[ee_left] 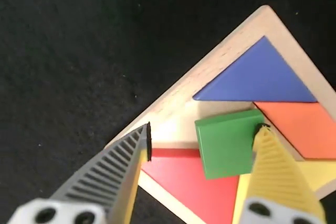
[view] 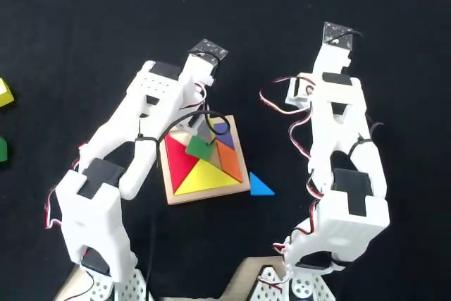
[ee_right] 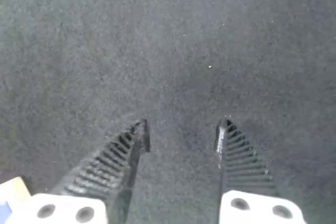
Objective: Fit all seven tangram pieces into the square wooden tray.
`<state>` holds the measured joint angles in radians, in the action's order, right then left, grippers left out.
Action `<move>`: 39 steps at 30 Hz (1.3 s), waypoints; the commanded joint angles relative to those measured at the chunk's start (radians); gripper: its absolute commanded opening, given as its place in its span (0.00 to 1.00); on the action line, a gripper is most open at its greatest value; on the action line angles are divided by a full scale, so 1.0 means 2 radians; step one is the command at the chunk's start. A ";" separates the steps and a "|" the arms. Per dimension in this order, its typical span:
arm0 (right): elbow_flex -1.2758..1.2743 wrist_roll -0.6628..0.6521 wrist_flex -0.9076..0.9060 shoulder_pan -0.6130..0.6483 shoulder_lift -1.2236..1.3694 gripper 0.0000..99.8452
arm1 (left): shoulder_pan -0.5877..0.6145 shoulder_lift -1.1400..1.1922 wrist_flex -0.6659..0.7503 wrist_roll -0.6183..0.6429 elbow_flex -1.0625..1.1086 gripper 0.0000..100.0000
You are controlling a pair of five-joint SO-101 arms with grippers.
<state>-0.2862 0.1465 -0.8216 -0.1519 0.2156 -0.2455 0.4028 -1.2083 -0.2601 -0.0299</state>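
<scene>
The square wooden tray (view: 171, 192) lies between the arms and holds a red triangle (ee_left: 184, 179), a yellow triangle (view: 204, 174), an orange piece (ee_left: 304, 129) and a blue-violet triangle (ee_left: 260, 77). A green square (ee_left: 226, 142) rests askew on top of them, next to a bare patch of tray floor (ee_left: 173, 127). My left gripper (ee_left: 202, 137) hovers open over the tray, its yellow finger (ee_left: 270, 161) touching the green square's edge. A loose blue triangle (view: 259, 185) lies on the cloth just right of the tray. My right gripper (ee_right: 184, 129) is open above bare black cloth.
Black cloth covers the table. A yellow block (view: 3, 93) and a green block (view: 2, 149) sit at the far left edge. The right arm (view: 338, 139) stands upright to the right of the tray. A pale wooden corner (ee_right: 10, 190) shows by the right gripper's base.
</scene>
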 commanded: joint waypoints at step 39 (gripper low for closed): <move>0.028 -0.005 -0.005 -0.005 -0.003 0.21 | -0.052 0.037 -0.031 0.000 -0.053 0.31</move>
<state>-0.2862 0.1465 -0.8216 -0.1519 0.2156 -0.3284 0.4948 -1.2543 -0.2754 -0.1036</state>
